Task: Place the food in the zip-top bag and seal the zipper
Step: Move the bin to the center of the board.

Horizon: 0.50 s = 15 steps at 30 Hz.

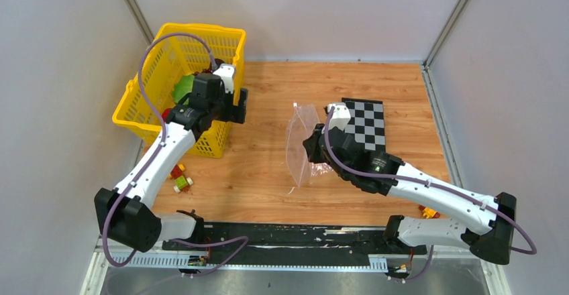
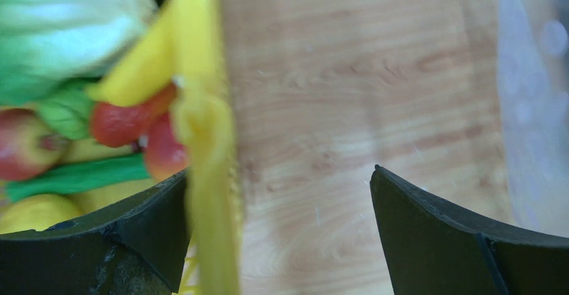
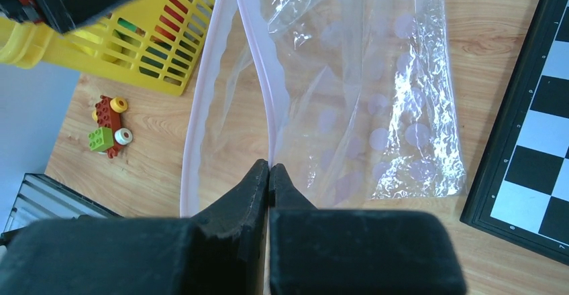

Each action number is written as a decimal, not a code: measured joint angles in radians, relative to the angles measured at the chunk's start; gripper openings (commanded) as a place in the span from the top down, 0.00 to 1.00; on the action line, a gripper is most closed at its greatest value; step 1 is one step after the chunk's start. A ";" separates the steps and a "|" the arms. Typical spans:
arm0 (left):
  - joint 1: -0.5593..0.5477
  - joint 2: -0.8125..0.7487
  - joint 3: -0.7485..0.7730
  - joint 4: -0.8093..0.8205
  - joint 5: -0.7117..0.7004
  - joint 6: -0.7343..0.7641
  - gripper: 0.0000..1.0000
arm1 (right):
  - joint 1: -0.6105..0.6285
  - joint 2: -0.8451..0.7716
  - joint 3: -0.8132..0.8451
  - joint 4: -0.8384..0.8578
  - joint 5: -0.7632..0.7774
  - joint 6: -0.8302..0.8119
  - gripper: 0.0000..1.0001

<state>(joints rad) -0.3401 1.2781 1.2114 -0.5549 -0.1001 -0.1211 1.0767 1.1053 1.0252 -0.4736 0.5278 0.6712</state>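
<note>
Right wrist: right fingers tight on the zipper; left fingers wide apart, empty.

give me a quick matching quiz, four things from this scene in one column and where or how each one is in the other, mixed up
1 left end effector
2 right end effector
3 chessboard
4 toy blocks

a shut on the zipper of the zip-top bag
b flat on the table, beside the zip-top bag
c open, over the yellow basket rim
d on the table by the yellow basket's corner

Pairs: 1-c, 2-a, 3-b, 4-d
</note>
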 measured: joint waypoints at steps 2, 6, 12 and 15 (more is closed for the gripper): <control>0.000 -0.003 -0.044 0.005 0.077 0.000 0.02 | 0.000 -0.004 -0.005 0.001 -0.002 0.000 1.00; 0.017 -0.033 -0.088 0.025 0.200 0.021 0.10 | 0.000 -0.024 -0.015 -0.003 0.016 0.000 1.00; -0.096 -0.074 -0.133 0.057 0.281 0.015 0.12 | 0.000 -0.068 -0.015 -0.017 0.086 0.001 1.00; -0.179 -0.101 -0.147 0.043 0.282 0.006 0.13 | 0.000 -0.095 -0.015 -0.032 0.124 0.002 1.00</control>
<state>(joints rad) -0.5194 1.1767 1.0641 -0.5121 0.1814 -0.1146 1.0767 1.0103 1.0103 -0.5053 0.6514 0.6727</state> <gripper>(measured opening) 0.905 0.015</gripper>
